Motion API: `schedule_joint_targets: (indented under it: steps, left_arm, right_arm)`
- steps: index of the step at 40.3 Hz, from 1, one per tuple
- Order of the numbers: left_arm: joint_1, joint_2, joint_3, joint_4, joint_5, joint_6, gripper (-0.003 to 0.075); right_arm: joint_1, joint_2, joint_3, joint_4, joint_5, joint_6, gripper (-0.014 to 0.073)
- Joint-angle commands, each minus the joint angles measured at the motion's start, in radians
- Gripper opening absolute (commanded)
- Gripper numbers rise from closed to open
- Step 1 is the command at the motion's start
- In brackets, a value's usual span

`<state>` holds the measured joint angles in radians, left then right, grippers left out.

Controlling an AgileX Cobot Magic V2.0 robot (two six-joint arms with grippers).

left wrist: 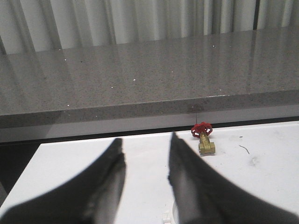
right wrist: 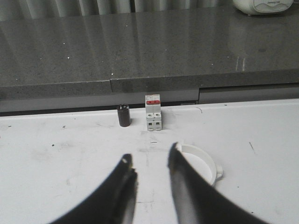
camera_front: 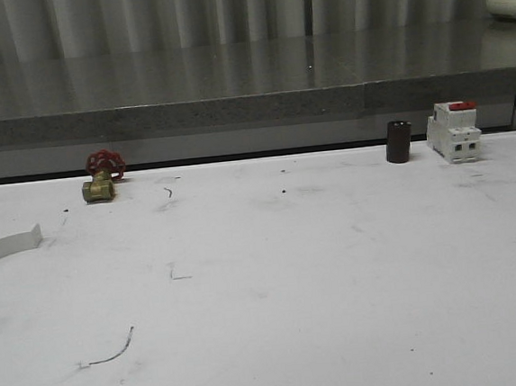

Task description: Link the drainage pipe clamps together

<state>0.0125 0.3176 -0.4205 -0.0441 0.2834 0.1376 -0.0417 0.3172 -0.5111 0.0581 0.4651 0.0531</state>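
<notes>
One white half-ring drainage pipe clamp (camera_front: 9, 244) lies on the white table at the far left of the front view, cut off by the frame edge. In the left wrist view my left gripper (left wrist: 145, 138) is open above the table with nothing between its fingers, and a small white bit of a clamp (left wrist: 166, 218) peeks out low beside one finger. A second white clamp (right wrist: 205, 163) lies on the table in the right wrist view, partly hidden behind one finger (right wrist: 187, 186). My right gripper (right wrist: 149, 153) is open and empty beside it.
A brass valve with a red handwheel (camera_front: 101, 178) sits at the table's back left. A black cylinder (camera_front: 398, 141) and a white circuit breaker with a red top (camera_front: 454, 131) stand at the back right. A grey stone ledge (camera_front: 231, 96) runs behind the table.
</notes>
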Motion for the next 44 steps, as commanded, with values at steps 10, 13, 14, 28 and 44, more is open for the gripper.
schedule_joint_targets:
  steps: [10,13,14,28,44]
  left_arm:
    - [0.001,0.015,-0.035,-0.058,-0.069,-0.009,0.0654]
    - [0.001,0.015,-0.035,-0.058,-0.071,-0.009,0.0627]
    - [0.001,0.015,-0.035,-0.058,-0.073,-0.009,0.0617]
    - [0.001,0.207,-0.115,-0.056,0.059,-0.009,0.0564]
    - [0.002,0.797,-0.466,-0.056,0.447,-0.048,0.0564]
  right_arm:
    - [0.004,0.017,-0.035,-0.012,-0.07,-0.004,0.0591]
    - [0.004,0.017,-0.035,-0.012,-0.07,-0.004,0.0591]
    - [0.004,0.017,-0.035,-0.012,-0.07,-0.004,0.0591]
    - [0.004,0.017,-0.035,-0.012,-0.07,-0.004,0.0591]
    - [0.004,0.017,-0.035,-0.012,-0.069,-0.004,0.0591]
